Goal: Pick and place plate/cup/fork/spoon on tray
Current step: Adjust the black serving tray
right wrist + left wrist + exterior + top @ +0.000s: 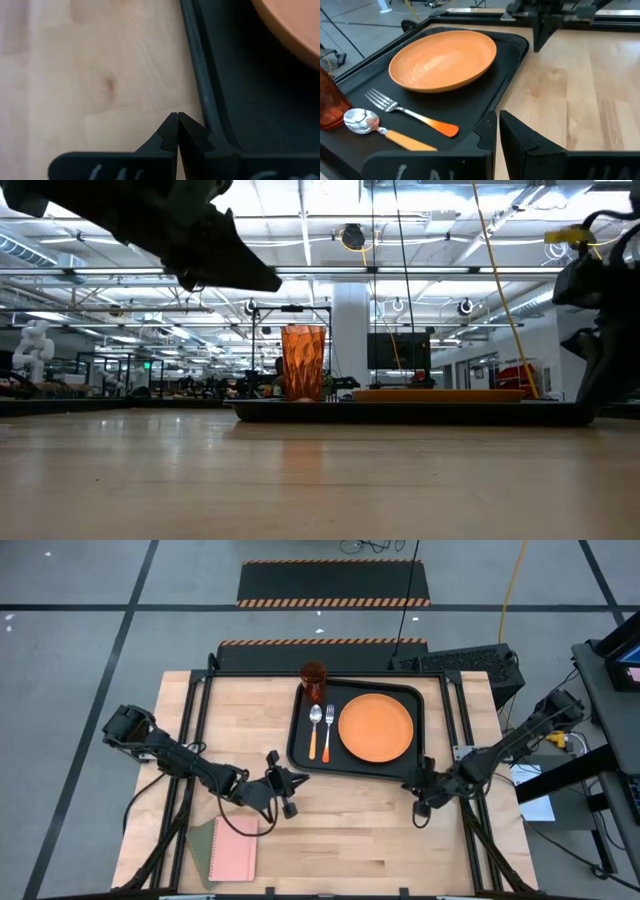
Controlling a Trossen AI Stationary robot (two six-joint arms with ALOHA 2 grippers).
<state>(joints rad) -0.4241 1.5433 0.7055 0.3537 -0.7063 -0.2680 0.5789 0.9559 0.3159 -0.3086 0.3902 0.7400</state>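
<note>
On the tray (pixel 298 730), fork (pixel 328 730) and spoon (pixel 314 728) lie parallel (tines far); both fingers clenched

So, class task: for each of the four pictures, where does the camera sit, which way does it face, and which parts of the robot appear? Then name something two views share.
High view: overhead, facing straight down on the tray; both arms, left hand, right hand.
Low view: table height, facing level toward the cup; arms enter from above.
Left wrist view: on the left arm, facing the plate, fork, spoon; own fingers below.
Right wrist view: on the right arm, facing the tray's edge; own shut fingers.
Shared: every view shows the tray.
</note>
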